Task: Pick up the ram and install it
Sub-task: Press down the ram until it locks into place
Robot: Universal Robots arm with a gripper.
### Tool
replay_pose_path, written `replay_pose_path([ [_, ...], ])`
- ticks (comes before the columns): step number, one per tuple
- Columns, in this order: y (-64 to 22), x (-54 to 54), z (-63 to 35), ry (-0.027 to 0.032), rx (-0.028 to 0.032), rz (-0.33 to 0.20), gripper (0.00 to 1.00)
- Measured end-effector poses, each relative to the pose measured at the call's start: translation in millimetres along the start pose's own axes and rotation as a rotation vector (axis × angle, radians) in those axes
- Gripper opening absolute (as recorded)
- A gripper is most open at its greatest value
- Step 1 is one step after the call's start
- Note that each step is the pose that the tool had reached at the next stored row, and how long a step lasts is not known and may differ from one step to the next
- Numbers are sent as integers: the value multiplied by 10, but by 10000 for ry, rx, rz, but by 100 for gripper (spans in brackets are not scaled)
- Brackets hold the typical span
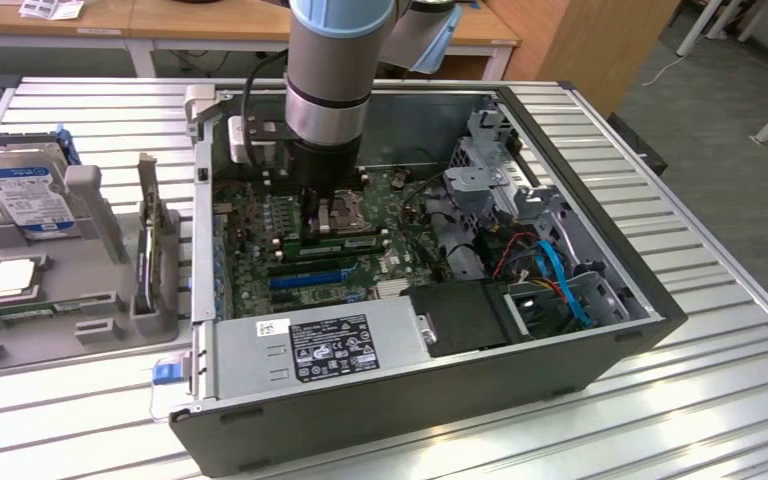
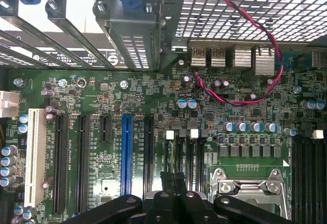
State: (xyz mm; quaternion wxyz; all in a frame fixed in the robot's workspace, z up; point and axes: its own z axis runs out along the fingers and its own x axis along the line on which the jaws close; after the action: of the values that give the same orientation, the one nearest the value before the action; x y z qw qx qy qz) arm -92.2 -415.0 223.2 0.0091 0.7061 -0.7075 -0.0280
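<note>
Ram (image 1: 344, 240): green stick edge-up on motherboard (image 2: 153, 101), directly beneath gripper (image 2: 173, 180). Fingers closed together; cannot tell whether they grip it. Slatted metal table (image 1: 704, 400) carries open computer case (image 1: 398, 430). Grey tray (image 1: 37, 345) at exterior view's left holds hard drive (image 1: 24, 190). Wooden desks (image 1: 197, 20) at far side of room.
</note>
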Motion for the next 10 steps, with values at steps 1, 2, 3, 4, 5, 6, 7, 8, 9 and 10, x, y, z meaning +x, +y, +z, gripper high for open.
replay_pose_path([
  [1,0,0,0,0,0,0,10],
  [2,0,0,0,0,0,0,10],
  [3,0,0,1,2,0,0,10],
  [4,0,0,5,-1,0,0,10],
  [5,0,1,8,-1,0,0,10],
  [6,0,1,8,1,0,0,10],
  [7,0,1,8,2,-1,0,10],
  [8,0,1,8,3,-1,0,10],
  [9,0,1,8,3,0,0,10],
  [10,-1,1,9,1,0,-1,10],
])
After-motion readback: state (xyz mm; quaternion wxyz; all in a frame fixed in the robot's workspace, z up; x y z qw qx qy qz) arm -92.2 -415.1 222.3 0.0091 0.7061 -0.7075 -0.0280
